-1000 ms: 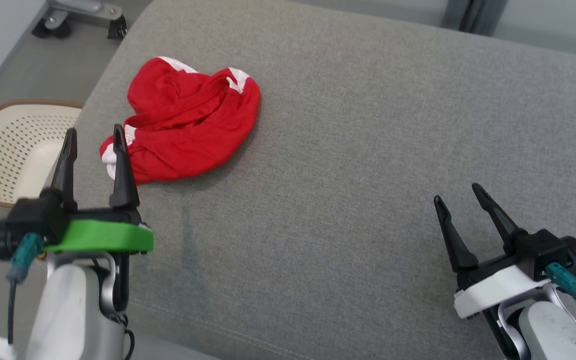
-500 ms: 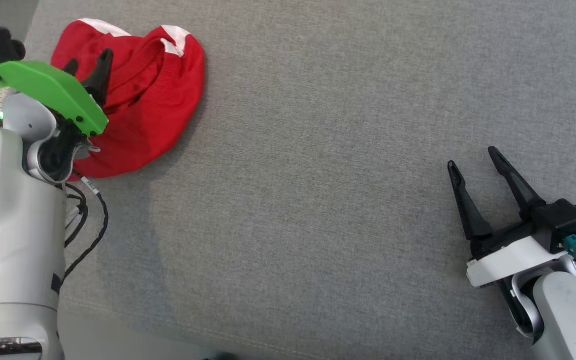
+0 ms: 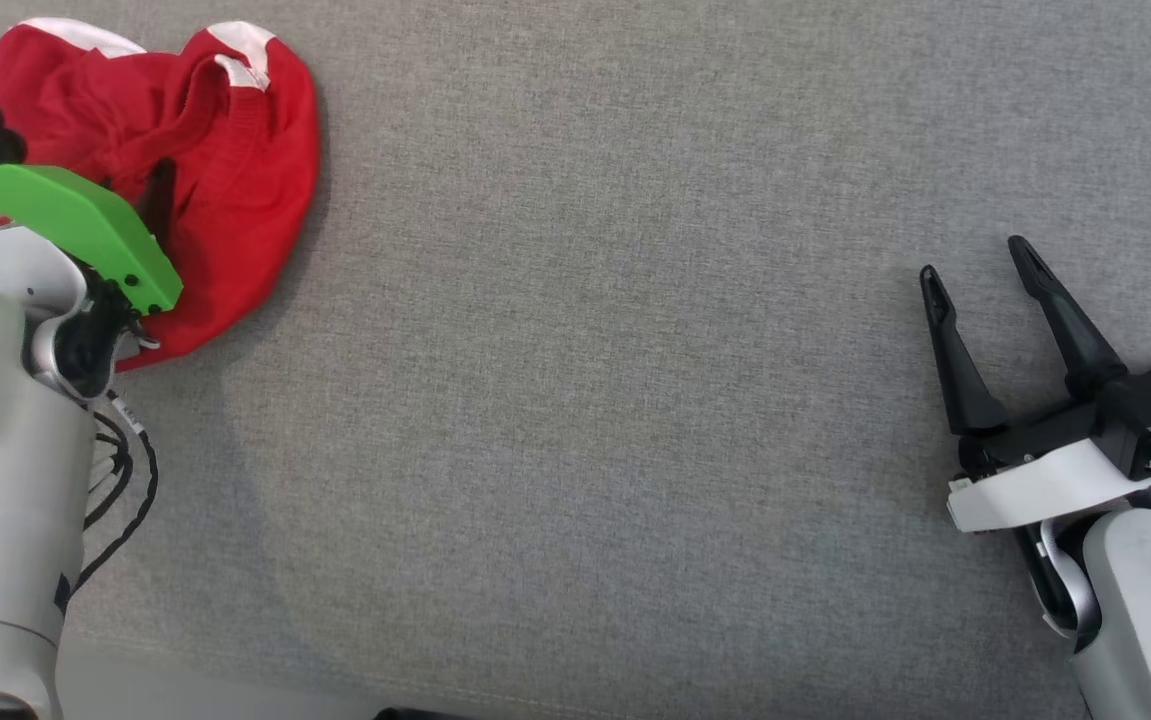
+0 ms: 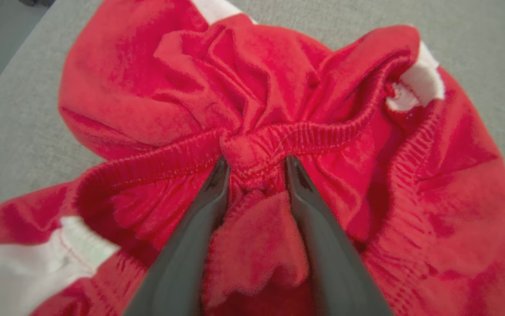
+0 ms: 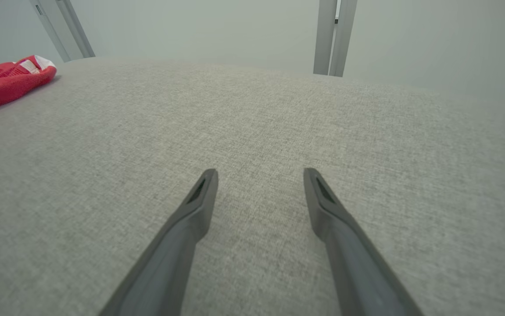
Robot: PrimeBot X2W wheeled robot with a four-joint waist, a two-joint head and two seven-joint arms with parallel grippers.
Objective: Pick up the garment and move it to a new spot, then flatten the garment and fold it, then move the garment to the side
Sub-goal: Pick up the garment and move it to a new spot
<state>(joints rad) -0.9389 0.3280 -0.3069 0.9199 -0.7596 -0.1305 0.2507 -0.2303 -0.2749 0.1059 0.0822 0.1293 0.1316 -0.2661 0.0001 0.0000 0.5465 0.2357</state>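
Left gripper (image 4: 256, 164): 2 fingers astride a bunched waistband (image 4: 169, 151) fold of the red garment (image 3: 235, 150), cloth packed between the tips; we cannot tell if the pinch is firm. We'd seat it fully, then lift straight up so loose folds clear. Garment lies at the far-left corner of the grey cushion (image 3: 635, 400), edge close by. Bare cushion runs wide toward the right gripper (image 3: 972, 256), jaws spread, empty. We'd carry rightward, inboard.
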